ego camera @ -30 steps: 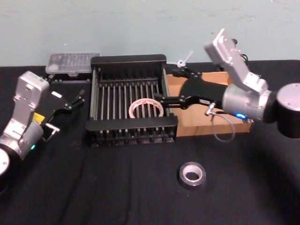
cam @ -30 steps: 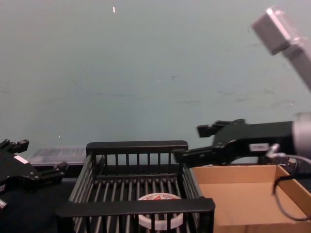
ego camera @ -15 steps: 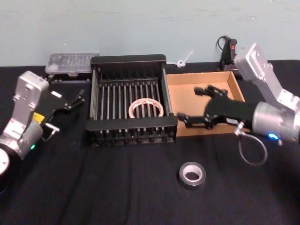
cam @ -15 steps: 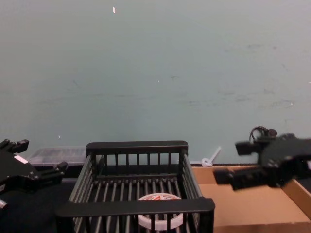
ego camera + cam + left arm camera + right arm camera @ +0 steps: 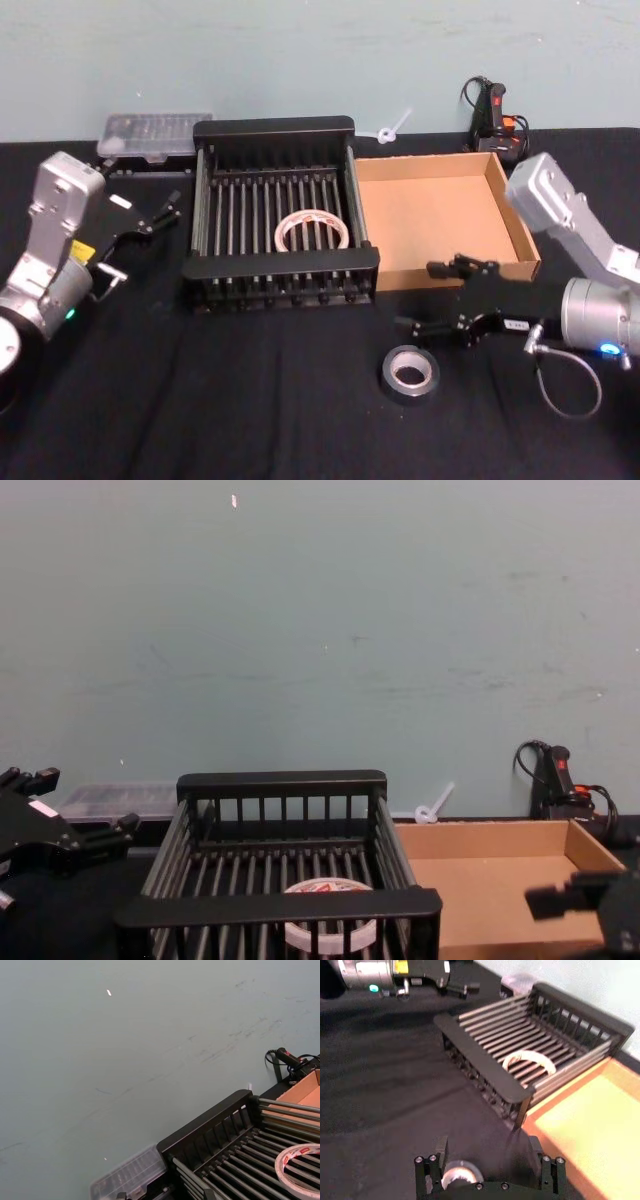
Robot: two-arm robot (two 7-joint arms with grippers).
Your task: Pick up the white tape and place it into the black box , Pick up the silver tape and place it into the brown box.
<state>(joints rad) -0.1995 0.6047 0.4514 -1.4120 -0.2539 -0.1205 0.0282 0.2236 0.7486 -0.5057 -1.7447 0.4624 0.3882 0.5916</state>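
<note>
Black tabletop, silver tape head-view.

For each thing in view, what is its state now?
white tape: lying flat inside the black box.
silver tape: flat on the table, not gripped.
brown box: holds nothing.
right gripper: open, just behind the silver tape.
left gripper: open, parked left of the black box.

Spread fingers frame the silver tape; white tape lies in black box.
</note>
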